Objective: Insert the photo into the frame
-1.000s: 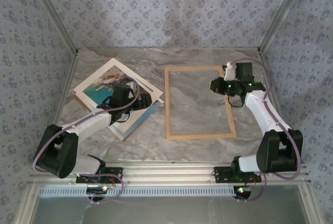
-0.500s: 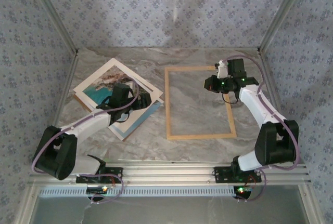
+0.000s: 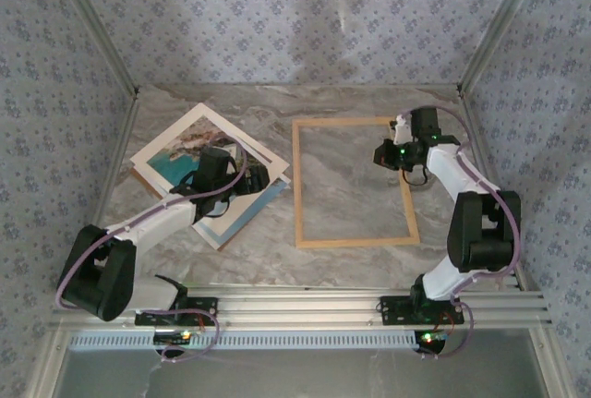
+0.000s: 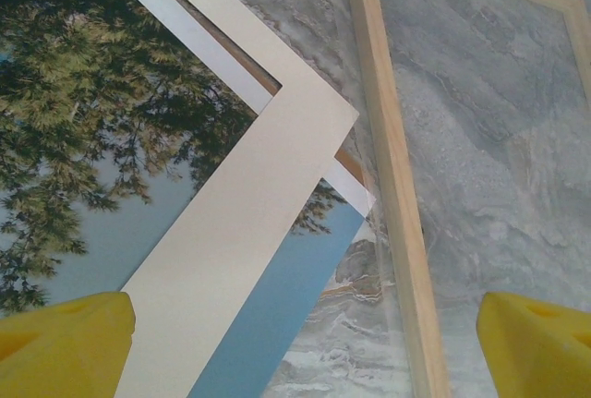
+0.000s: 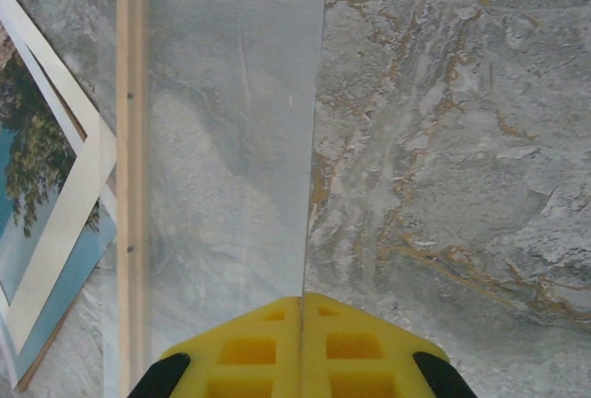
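Note:
The photo [image 3: 189,153], sea and dark trees inside a cream border, lies askew at the left on a stack of sheets. My left gripper [image 3: 247,179] hovers over the stack's right corner, open, with nothing between its yellow fingers [image 4: 65,343]. In the left wrist view the photo [image 4: 92,93] sits beside the frame's left rail [image 4: 388,158]. The light wood frame [image 3: 297,186] lies flat at the middle. My right gripper [image 3: 383,153] is over its right rail, shut on the edge of a thin clear pane [image 5: 231,139], which runs away from the fingertips [image 5: 303,310].
Under the photo lie a brown board and a blue-edged print [image 4: 268,315], the print sticking out toward the frame. Patterned walls close in the marble table [image 3: 351,250] on three sides. The arm bases stand along the near edge.
My right gripper swung left over the frame and came back toward its right rail, while the arm's elbow rose. The left arm and the photo stayed put.

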